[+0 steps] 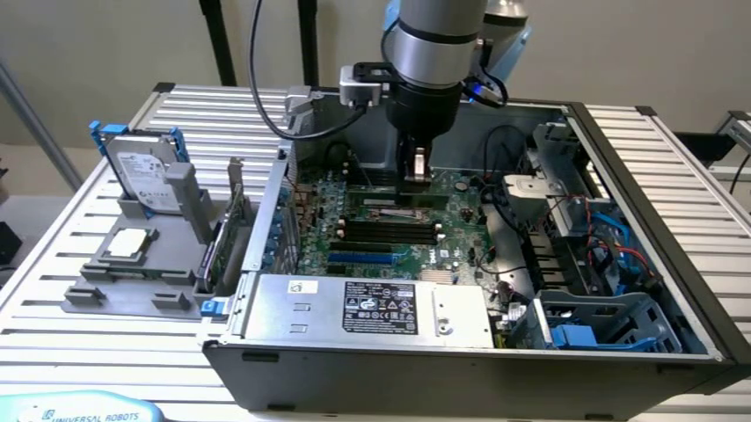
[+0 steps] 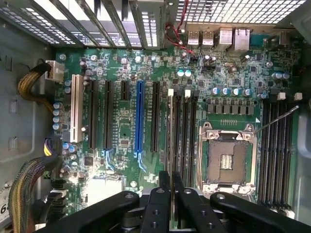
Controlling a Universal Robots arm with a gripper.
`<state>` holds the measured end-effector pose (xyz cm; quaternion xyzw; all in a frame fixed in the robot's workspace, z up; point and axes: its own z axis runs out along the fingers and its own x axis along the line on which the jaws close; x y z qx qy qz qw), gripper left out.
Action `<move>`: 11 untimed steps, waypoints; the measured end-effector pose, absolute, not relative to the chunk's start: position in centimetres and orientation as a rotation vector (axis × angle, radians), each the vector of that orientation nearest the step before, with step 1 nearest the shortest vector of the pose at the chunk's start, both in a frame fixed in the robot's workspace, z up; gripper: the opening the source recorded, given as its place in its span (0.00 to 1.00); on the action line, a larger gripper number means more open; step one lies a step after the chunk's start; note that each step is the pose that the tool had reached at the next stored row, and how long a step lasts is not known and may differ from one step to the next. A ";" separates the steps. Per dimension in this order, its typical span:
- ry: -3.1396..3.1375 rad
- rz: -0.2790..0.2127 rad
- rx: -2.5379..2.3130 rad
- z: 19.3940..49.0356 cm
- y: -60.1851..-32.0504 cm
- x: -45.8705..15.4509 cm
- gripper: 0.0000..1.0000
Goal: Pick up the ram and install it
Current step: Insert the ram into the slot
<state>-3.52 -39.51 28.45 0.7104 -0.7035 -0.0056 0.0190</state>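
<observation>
Above the motherboard (image 2: 233,73), the narrowly parted tool (image 2: 171,176) grips the ram (image 2: 171,131).

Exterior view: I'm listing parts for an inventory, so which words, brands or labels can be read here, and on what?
"UNIVERSAL ROBOTS": on the pale blue rounded cover at the exterior view's lower left corner.
Dark label on the grey metal power supply box: print too small to read.
White label on the upright silver hard drive in blue rails: too small to read.
</observation>
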 end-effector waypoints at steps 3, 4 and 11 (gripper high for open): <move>-2.178 -0.017 2.211 27.9 -39.5 -3.5 0.13; -2.177 -0.017 2.212 27.7 -39.5 -3.6 0.13; -2.172 -0.017 2.217 26.5 -39.5 -3.9 0.13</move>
